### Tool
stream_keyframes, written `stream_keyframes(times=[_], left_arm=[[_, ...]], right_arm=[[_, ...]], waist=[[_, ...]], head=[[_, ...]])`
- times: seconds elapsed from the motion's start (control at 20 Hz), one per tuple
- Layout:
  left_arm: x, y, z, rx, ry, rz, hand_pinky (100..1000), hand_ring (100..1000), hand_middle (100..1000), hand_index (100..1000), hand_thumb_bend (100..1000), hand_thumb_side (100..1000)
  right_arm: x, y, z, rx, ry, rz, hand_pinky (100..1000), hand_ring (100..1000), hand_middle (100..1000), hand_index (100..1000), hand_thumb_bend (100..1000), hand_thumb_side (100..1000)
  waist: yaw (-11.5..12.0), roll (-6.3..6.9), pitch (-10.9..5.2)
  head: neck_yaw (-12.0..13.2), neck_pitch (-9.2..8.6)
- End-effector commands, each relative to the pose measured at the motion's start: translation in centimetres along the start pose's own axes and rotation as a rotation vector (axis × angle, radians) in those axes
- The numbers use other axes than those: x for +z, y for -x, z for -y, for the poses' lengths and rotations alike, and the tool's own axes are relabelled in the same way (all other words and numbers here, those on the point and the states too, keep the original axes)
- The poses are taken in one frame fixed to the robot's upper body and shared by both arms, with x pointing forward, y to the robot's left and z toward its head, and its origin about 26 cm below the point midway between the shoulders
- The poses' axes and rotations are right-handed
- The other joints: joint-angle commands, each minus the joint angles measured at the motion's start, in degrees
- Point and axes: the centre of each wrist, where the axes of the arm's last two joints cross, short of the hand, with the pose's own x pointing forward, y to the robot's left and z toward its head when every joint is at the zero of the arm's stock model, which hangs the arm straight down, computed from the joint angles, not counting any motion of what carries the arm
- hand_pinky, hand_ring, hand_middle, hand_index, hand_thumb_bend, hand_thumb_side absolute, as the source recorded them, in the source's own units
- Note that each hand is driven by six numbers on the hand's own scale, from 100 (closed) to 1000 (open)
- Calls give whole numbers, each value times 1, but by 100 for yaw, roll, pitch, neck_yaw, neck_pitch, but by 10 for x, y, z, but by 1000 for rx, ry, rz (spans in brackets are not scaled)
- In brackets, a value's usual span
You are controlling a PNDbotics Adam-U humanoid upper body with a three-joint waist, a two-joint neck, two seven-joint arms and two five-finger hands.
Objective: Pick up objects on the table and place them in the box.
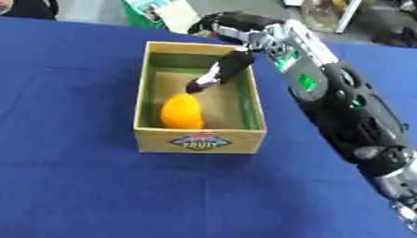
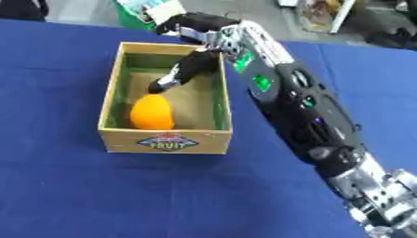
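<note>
Left eye view: orange fruit (image 1: 182, 112) inside box (image 1: 199, 140)

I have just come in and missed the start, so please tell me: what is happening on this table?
The robot's right hand reaches over the far rim of the box on the blue table, its fingers spread wide, only one of them over the inside. An orange fruit already lies in the box, just below that fingertip. The left hand is not in view.

Black right arm (image 1: 342, 100), green lights, silver joints, black hand (image 1: 232, 28)
</note>
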Motion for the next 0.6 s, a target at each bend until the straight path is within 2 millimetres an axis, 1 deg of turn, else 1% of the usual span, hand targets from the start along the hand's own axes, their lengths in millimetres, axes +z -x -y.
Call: stream_keyframes(times=[0.05, 0.1, 0.2, 0.25, 0.3, 0.35, 0.4, 0.45, 0.5, 0.55, 0.6], left_arm=[[-3, -7, -1, -8, 2, 30, 617, 518, 491, 617, 100, 856], [-3, -7, -1, -9, 1, 30, 617, 518, 491, 617, 100, 856], [-3, -7, -2, -11, -3, 31, 616, 517, 490, 617, 100, 856], [-3, -7, -2, -12, -5, 32, 616, 517, 490, 617, 100, 856], [-3, -7, -2, -13, -7, 33, 616, 517, 490, 617, 100, 856], [-3, -7, -3, -14, -8, 33, 616, 517, 490, 617, 100, 856], [-3, -8, -3, -15, -10, 34, 616, 517, 490, 617, 100, 856], [-3, -8, -3, -16, -12, 35, 616, 517, 490, 617, 100, 855], [-4, -8, -3, -17, -15, 36, 615, 517, 490, 617, 100, 855], [-4, -8, -4, -17, -17, 38, 615, 517, 490, 617, 100, 854], [-4, -8, -4, -18, -19, 40, 615, 517, 490, 617, 100, 854]], right_arm=[[23, -2, 33, -8, 138, 16, 892, 1000, 894, 956, 656, 731], [30, -4, 39, -17, 176, 22, 891, 1000, 892, 955, 649, 742], [50, -7, 52, -34, 261, 35, 891, 1000, 886, 953, 600, 794], [60, -8, 58, -43, 302, 40, 889, 1000, 882, 949, 550, 834], [70, -10, 62, -54, 341, 45, 889, 1000, 881, 948, 527, 843], [79, -11, 65, -68, 376, 46, 883, 1000, 873, 944, 428, 911], [87, -12, 67, -86, 414, 43, 883, 1000, 870, 943, 388, 939], [96, -13, 67, -114, 455, 41, 881, 1000, 858, 940, 288, 990], [104, -14, 67, -147, 500, 39, 881, 1000, 853, 937, 251, 999], [112, -15, 66, -181, 543, 38, 875, 994, 839, 924, 181, 998], [120, -16, 64, -220, 589, 41, 869, 989, 831, 914, 137, 995]], waist=[[-15, 45, -112], [-23, 48, -111], [-48, 54, -108], [-63, 58, -107], [-77, 60, -106], [-92, 63, -106], [-109, 66, -106], [-131, 73, -105], [-154, 82, -104], [-173, 91, -103], [-193, 103, -100]], head=[[28, -34], [38, -38], [69, -47], [88, -50], [108, -54], [130, -52], [155, -48], [187, -40], [225, -27], [263, -15], [306, -4]])
